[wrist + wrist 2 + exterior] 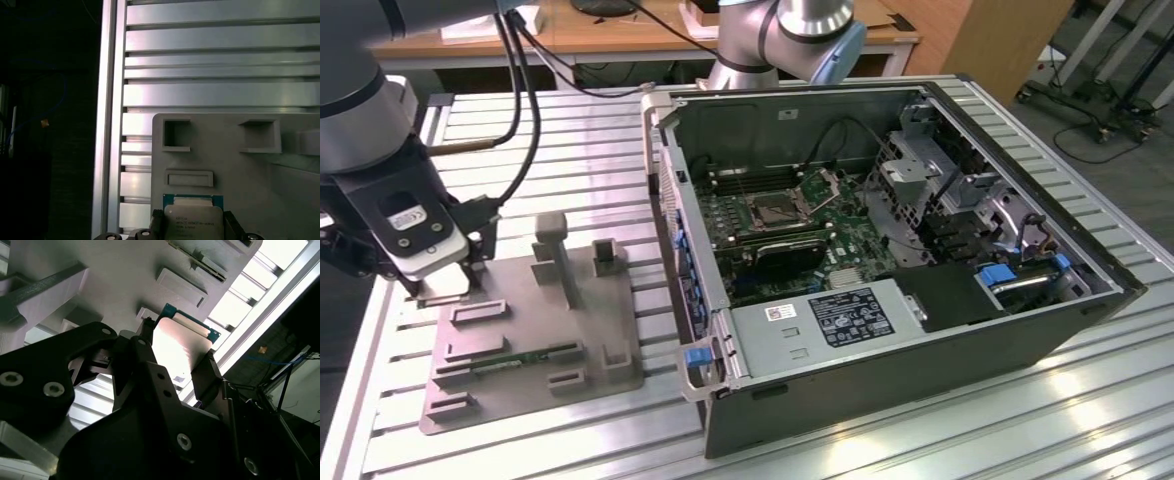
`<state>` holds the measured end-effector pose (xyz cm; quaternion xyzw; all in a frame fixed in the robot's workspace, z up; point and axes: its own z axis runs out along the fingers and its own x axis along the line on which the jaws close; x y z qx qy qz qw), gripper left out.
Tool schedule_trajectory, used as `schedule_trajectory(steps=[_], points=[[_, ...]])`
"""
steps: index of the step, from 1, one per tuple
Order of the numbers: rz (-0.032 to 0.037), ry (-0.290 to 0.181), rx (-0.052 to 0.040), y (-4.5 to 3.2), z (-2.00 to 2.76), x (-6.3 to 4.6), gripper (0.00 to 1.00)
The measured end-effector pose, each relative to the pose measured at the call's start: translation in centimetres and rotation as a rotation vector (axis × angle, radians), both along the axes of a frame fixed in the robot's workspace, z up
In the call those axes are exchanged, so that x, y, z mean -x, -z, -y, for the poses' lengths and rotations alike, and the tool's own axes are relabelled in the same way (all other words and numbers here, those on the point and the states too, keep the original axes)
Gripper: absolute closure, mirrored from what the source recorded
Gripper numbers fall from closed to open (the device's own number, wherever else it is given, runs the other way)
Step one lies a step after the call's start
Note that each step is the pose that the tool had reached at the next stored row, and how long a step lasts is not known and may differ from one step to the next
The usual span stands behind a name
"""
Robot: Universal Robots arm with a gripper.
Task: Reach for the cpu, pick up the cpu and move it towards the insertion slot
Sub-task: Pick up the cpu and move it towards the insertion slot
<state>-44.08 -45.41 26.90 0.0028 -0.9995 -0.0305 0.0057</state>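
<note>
Over grey tray [220, 165], black end effector [176, 354] clamping flat silvery cpu [182, 337]

My gripper [194, 226] has the cpu [193, 217] between its dark fingers [158, 223], which sit against its edges at nine and three o'clock. The cpu's lid is silvery and its rim teal. At twelve o'clock from it, the grey tray [225, 165] carries a raised oblong block [190, 178], then two square recesses [176, 134]. Further on at twelve o'clock lies the slatted metal table [220, 65].
</note>
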Motion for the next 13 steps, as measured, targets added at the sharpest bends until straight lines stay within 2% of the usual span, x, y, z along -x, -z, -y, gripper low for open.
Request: schedule_trajectory(steps=[13], points=[[-0.0001, 0.0, 0.0, -0.66, 0.0, -0.02, 0.45]])
